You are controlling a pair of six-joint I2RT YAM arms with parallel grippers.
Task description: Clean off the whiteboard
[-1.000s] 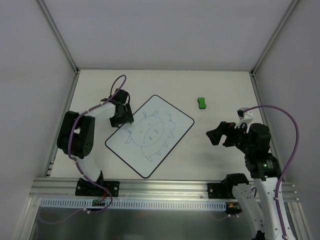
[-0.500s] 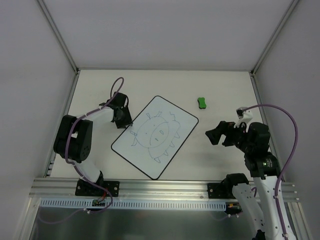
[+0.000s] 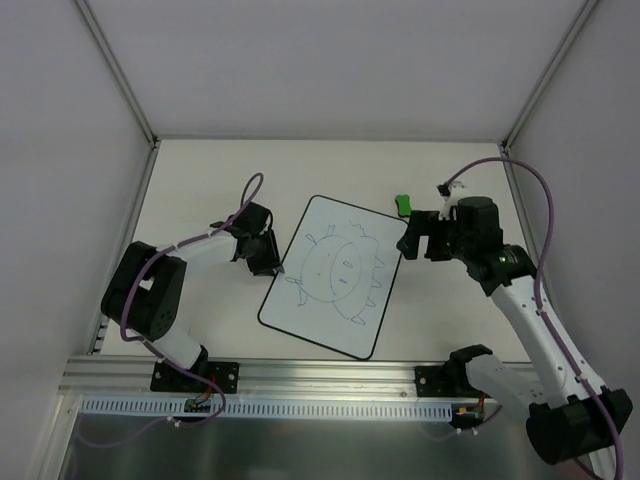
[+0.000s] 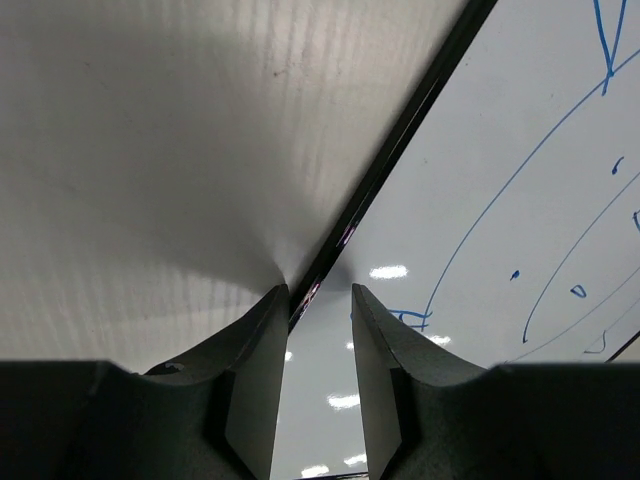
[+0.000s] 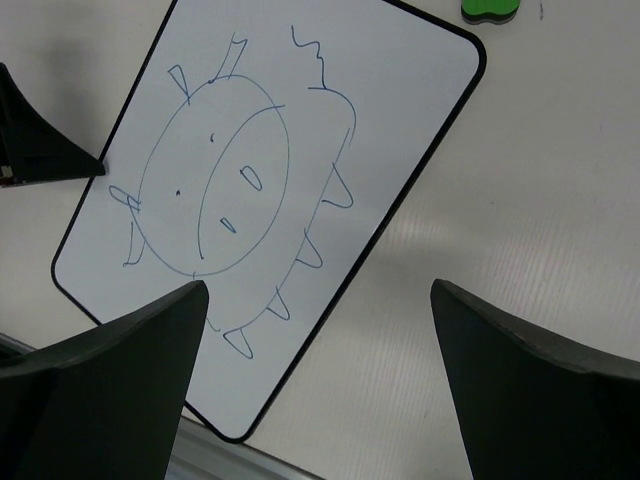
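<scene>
The whiteboard lies flat mid-table, tilted, with a blue doodle of a round face with spikes on it. My left gripper sits low at the board's left edge. In the left wrist view its jaws stand only narrowly apart and straddle the board's black edge, with nothing between them; the board fills the right side. My right gripper hovers wide open and empty over the board's upper right corner. In its wrist view the board lies below it. The green eraser lies just beyond that corner.
The eraser also shows at the top edge of the right wrist view. The metal rail runs along the table's near edge, close to the board's lower corner. White walls enclose the table on three sides.
The whiteboard has swung and slid right, with the left gripper following at its left edge. The right arm has reached forward and left, from the right side to the board's upper right corner.
</scene>
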